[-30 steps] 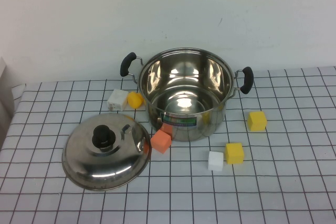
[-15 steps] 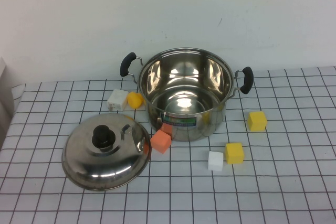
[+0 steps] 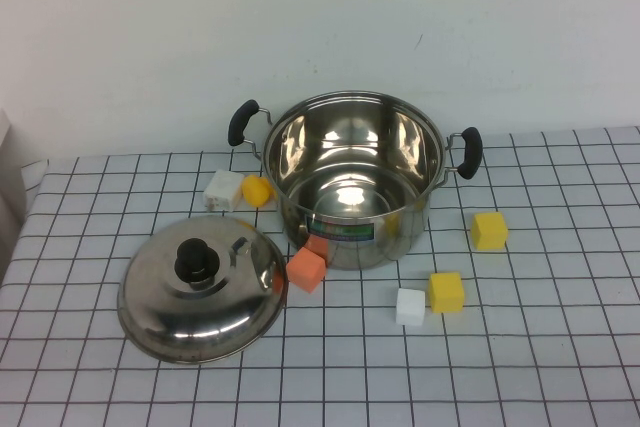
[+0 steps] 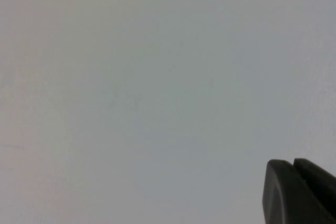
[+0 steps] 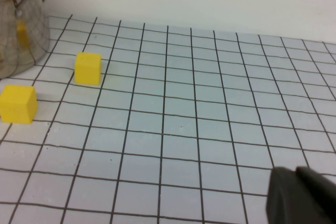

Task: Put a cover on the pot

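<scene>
Pot stands open on the tabletop, far from both pincers, left pincer and right pincer, which are both shut; take its rigid, slippery steel lid by the black knob.

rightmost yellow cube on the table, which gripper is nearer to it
Likely right: the right gripper is low over the checked table, the rightmost yellow cube ahead of it; the left gripper faces only a blank surface.
</scene>
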